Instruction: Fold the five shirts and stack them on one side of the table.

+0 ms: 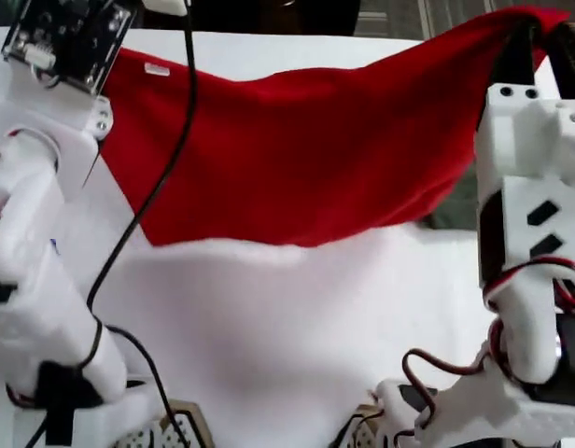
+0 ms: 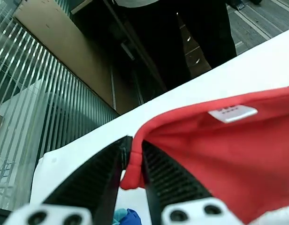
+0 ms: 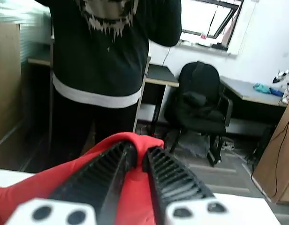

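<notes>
Over the white surface the red shirt hangs spread, off the surface. The left jaws pinch its collar edge, the right jaws its opposite end. This looks like the lay-out step; next, lower it flat and smooth.

Shirts: I count one red shirt, one blue and one teal.
Arms: two on my feed, the left arm and the right arm.
Grippers: two, the left gripper and the right gripper.
Fingers: two ribbed black fingers on each gripper, four that I can see.
Neck labels: one white neck label.
Desks: one white desk and at least two grey-topped ones.
Office chairs: one black office chair.
</notes>
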